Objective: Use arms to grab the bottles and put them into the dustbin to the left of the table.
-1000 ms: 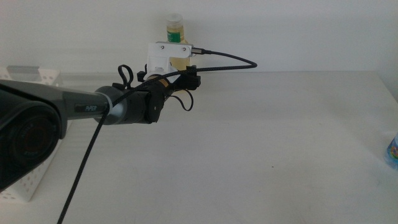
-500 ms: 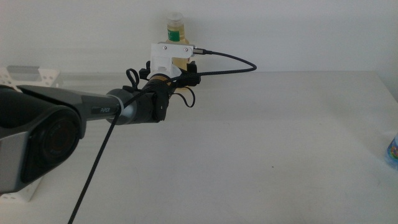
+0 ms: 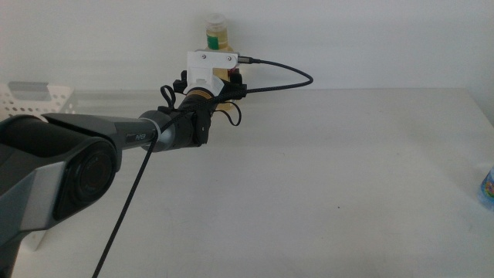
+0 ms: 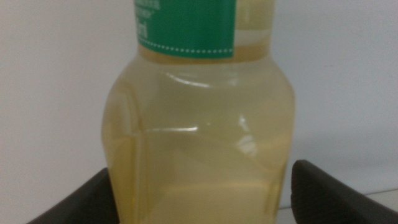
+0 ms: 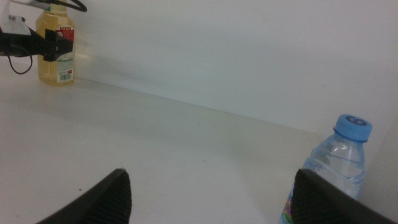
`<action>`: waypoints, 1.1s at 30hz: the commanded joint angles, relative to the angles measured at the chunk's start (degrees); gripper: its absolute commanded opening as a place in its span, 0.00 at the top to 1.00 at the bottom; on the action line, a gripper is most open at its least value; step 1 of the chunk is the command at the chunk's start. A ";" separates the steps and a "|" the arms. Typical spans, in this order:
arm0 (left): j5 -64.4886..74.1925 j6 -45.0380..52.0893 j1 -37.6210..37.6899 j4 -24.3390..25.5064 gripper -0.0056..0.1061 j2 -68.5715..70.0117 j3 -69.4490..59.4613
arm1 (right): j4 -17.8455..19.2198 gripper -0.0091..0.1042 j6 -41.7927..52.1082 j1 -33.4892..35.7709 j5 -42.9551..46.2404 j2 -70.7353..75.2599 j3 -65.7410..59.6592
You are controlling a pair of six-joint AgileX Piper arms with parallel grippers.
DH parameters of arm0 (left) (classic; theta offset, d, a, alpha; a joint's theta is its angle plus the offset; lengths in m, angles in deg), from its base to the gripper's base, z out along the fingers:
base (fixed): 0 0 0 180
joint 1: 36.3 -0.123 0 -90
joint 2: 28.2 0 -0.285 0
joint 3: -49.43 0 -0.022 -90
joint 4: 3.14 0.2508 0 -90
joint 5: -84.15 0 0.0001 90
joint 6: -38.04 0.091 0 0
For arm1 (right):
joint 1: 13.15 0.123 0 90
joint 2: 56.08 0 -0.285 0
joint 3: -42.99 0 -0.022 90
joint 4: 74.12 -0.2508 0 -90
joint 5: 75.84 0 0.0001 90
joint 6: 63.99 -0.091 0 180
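Plain white matte table (image 3: 324,193) fills most of the middle view. At the right edge a small clear blue-capped water bottle (image 3: 486,188) is cut off. Top centre, the clear bottle of yellow liquid with green label (image 3: 217,42) is straddled by the left gripper (image 3: 218,75), jaws spread wide either side. Right gripper (image 5: 211,193) is seen gaping open too. White perforated plastic basket (image 3: 38,96) is parked far left.

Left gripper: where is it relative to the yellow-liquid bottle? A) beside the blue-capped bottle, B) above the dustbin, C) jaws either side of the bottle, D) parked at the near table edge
C: in the left wrist view the left gripper has one dark jaw on each side of the yellow-liquid bottle, at the back of the table.
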 commanded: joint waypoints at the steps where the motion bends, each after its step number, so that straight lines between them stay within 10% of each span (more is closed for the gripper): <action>1: -5.13 -0.18 -0.07 1.28 0.14 3.33 2.77 | 0.73 0.33 0.30 -0.41 4.32 1.54 0.45; 9: -8.63 -0.18 -0.07 3.38 0.27 1.63 3.09 | 0.73 0.33 0.30 -0.41 4.32 1.54 0.45; 19: -8.43 -0.36 0.75 1.28 0.99 2.40 2.70 | 0.73 0.33 0.30 -0.41 4.32 1.54 0.45; 33: -2.55 7.21 1.33 -2.24 0.99 18.14 -11.01 | 0.73 0.33 0.30 -0.41 4.32 1.54 0.45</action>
